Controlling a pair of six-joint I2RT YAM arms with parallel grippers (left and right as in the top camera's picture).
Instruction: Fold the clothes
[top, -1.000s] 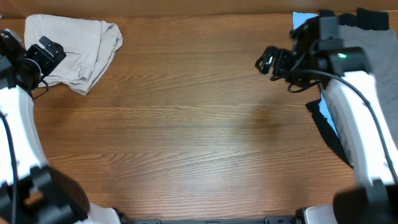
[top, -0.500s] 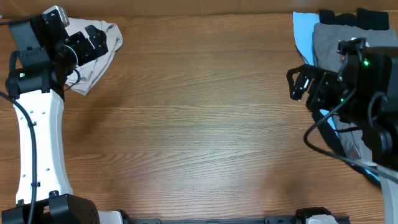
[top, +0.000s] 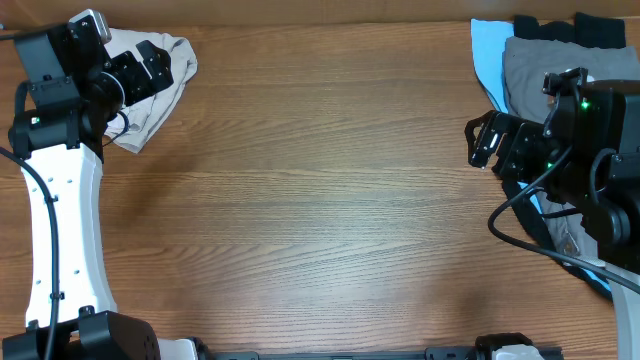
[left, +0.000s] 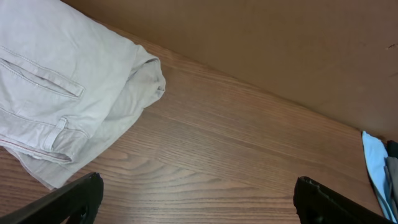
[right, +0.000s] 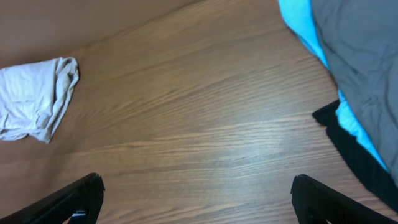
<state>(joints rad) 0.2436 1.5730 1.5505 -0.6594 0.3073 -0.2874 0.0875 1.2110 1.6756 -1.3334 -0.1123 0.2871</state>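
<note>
Task looks all but done: the shorts are folded and set at the corner.

The cream cotton shorts with stitched pockets lie at the far left corner of the brown wooden table. They are folded fairly flat and doubled over on themselves. The left wrist view shows folded layers with edges not lined up and one corner curled over. I judge that as a finished fold, if not a neat one.

The left hand hangs over the shorts, fingers apart, nothing between them. In the wrist view the fabric is just beside the left fingertip. I cannot tell if it touches.

The right hand is at the right side of the table, fingers apart and empty. It hovers near the edge of a pile and grips none of it. The pile is grey cloth shorts on a light blue garment, with a black garment at the far edge and more black cloth poking out underneath nearer the robot. This pile is not the task item.

The middle of the table is bare wood, well apart from the shorts.

Left to do, as I judge it:
- only draw the right arm back

Both hands are free.
</note>
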